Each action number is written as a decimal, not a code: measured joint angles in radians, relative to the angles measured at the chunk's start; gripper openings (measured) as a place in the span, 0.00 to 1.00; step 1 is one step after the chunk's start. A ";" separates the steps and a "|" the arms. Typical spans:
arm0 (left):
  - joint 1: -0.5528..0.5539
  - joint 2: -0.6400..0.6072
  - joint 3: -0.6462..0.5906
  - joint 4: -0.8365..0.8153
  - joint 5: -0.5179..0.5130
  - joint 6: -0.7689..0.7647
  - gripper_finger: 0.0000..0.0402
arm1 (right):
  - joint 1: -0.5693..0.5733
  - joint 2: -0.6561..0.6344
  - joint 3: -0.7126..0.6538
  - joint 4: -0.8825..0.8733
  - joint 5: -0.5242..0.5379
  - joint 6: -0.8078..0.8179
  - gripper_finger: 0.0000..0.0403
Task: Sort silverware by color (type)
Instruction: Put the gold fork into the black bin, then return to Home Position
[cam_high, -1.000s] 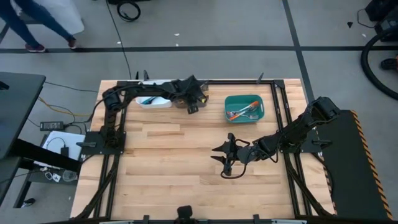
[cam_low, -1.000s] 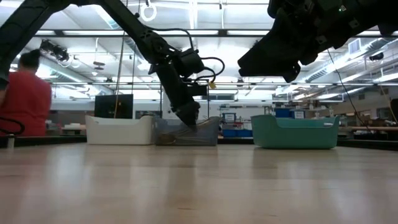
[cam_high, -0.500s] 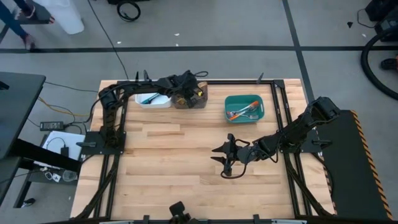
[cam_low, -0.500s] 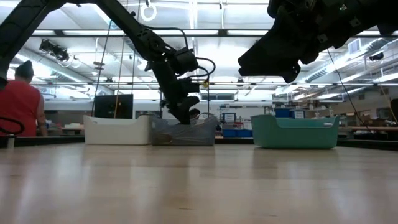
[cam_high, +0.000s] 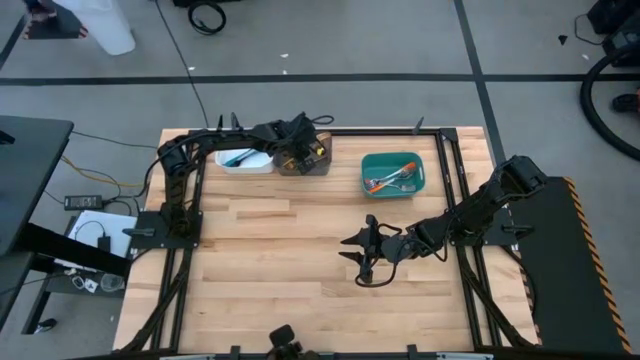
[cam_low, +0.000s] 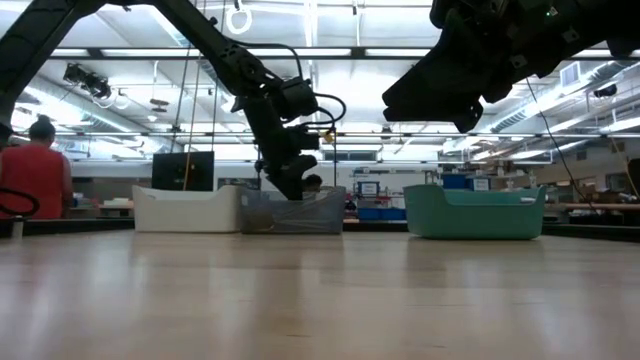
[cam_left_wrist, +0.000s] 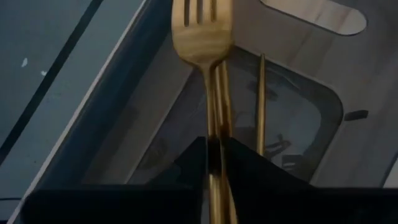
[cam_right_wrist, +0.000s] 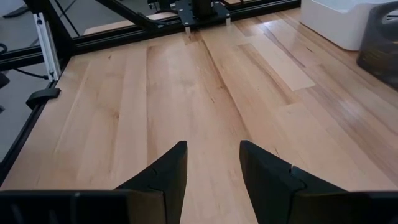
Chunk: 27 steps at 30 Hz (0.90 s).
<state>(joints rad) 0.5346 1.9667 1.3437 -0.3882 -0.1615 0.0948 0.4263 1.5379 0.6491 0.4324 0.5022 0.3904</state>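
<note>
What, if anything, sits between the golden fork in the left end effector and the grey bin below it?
Another golden utensil does, right behind the fork. The left end effector holds the golden fork directly over the grey bin, where a third golden utensil already lies beside its path.

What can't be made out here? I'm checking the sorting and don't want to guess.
- Grey bin contents: high view, the left arm covers it; low view, its wall hides them.
- Golden fork handle end: left wrist view, hidden between the left gripper jaws.
- White bin contents: high view, too small to count.
- Fork colours in the teal bin: high view, overlapping; low view, wall hides them.
</note>
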 joint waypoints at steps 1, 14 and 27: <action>0.000 0.000 0.000 0.000 0.000 0.000 0.19 | 0.000 0.000 0.000 0.000 0.000 0.000 0.39; -0.001 -0.085 -0.002 -0.020 0.005 0.035 0.37 | 0.000 0.000 0.000 -0.001 0.000 0.000 0.39; -0.026 -0.116 -0.005 -0.068 0.123 0.120 0.36 | 0.003 -0.063 0.000 -0.074 0.000 -0.007 0.39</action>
<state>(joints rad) 0.5086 1.8504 1.3392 -0.4562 -0.0385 0.2150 0.4290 1.4746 0.6491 0.3582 0.5026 0.3835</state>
